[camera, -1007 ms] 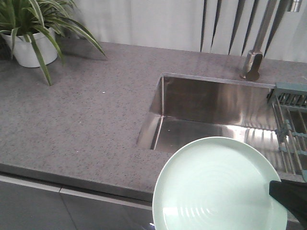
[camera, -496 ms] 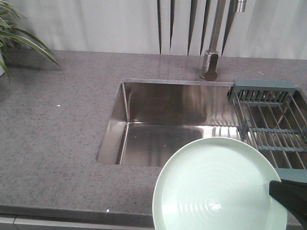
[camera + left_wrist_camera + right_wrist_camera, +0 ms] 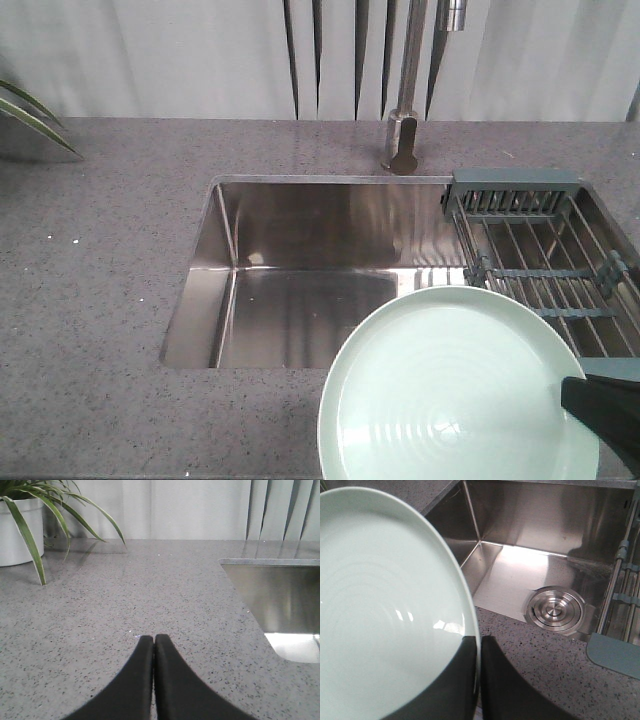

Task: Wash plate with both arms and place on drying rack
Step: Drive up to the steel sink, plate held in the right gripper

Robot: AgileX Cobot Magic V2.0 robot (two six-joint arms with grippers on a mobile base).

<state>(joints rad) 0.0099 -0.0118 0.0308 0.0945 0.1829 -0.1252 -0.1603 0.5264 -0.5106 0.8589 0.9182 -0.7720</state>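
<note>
The pale mint-green plate [image 3: 455, 390] hangs tilted over the counter's front edge, just before the sink. My right gripper [image 3: 478, 641] is shut on the plate [image 3: 385, 610] at its rim, one finger on each face. In the front view a black finger [image 3: 605, 410] of that arm shows at the plate's right edge. The drying rack [image 3: 545, 262], steel wires with grey-blue end pieces, lies over the sink's right part, behind and right of the plate. My left gripper [image 3: 153, 639] is shut on nothing, low over bare grey counter left of the sink.
The steel sink basin [image 3: 300, 270] has a round drain [image 3: 555, 609] and a tall tap [image 3: 405, 140] behind it. A potted plant in a white pot [image 3: 17, 530] stands at the counter's far left. A curtain hangs behind the counter.
The whole scene has slid left in the front view: the sink and rack now sit more centred and the plant has nearly left the frame. Plate and right finger keep their place in view.
</note>
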